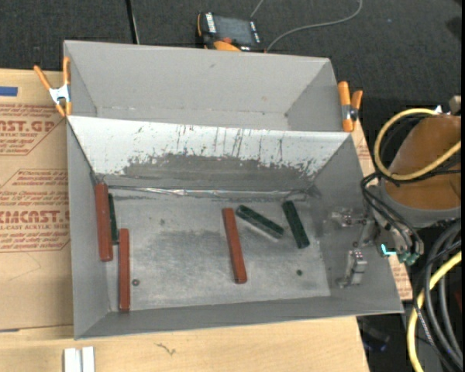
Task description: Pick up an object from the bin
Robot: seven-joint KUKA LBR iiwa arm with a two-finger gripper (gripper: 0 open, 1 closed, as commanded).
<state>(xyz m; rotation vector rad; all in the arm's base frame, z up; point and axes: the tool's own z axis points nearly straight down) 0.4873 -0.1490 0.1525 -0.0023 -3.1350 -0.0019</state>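
- Fingers: the gripper (350,245) hangs over the right sloping wall (337,188) of the bin (194,80). Its fingers (355,268) stand wide apart with nothing between them.
- Hazard, wall strike: we judge that a straight descent from here meets the wall, not a thing.
- Hazard, slip: every stick but the leftmost lies flat on the floor, so a grip along its length may slide off.
- Hazard, blocked finger: the two left red-brown sticks (103,222) hug the left wall.
- Contents: nearest the gripper lies the right dark green stick (297,223), with a second green stick (260,221) near it and a central red-brown stick (234,246).
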